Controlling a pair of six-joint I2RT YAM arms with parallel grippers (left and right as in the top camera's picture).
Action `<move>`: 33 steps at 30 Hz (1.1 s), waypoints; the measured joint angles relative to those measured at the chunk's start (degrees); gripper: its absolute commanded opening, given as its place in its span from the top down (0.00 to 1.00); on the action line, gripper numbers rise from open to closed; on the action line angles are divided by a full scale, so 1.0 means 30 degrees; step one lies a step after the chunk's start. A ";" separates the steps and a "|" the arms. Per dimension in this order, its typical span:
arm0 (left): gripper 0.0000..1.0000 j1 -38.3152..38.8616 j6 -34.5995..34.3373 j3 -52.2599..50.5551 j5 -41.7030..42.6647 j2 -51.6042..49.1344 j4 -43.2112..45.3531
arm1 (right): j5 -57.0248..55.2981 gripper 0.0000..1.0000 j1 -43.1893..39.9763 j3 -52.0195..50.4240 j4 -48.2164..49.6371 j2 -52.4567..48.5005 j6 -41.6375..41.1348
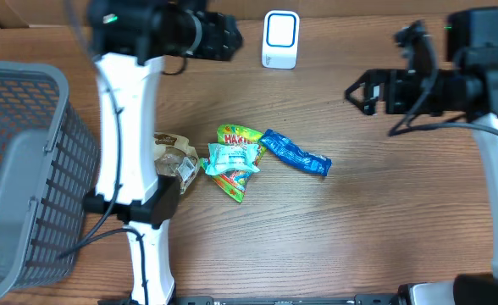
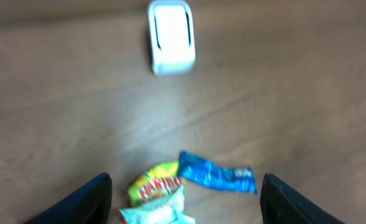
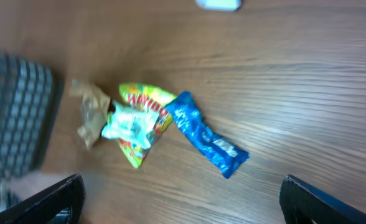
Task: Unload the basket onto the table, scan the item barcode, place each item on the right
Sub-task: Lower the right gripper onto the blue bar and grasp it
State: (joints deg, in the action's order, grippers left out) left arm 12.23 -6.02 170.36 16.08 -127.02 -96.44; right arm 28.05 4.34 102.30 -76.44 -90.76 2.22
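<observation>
Overhead: a yellow Haribo sweet bag [image 1: 239, 135], a pale teal packet [image 1: 230, 158] lying on it, a blue crinkled wrapper [image 1: 296, 153] and a brownish clear packet [image 1: 174, 158] cluster mid-frame on the wooden desk [image 1: 384, 212]; a white box-shaped scanner [image 1: 280, 38] stands at top centre; a grey mesh basket [image 1: 29, 127] fills the left edge; the left gripper [image 1: 232, 36] hangs just left of the scanner, the right gripper [image 1: 355, 91] at upper right. Left wrist: its fingers are partly open and hold nothing. Right wrist: that gripper is fully spread and also empty, with the packets at centre frame.

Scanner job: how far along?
Nothing visibly done: the blue wrapper, yellow bag and brown packet lie mid-table, away from the scanner. Nothing in hand: left hand and right hand both open, empty. Still to do: pick, scan each.
</observation>
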 measured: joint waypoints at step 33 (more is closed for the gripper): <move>0.15 -0.1683 -0.0554 -1.2990 -0.5501 0.8677 0.0685 | -0.5151 0.21 0.5136 -0.7847 0.7235 -0.5508 0.1625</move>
State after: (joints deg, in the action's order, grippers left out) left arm 7.18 -7.68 131.39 -0.43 -100.99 -94.39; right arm 12.60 19.75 78.76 -54.74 -107.28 7.09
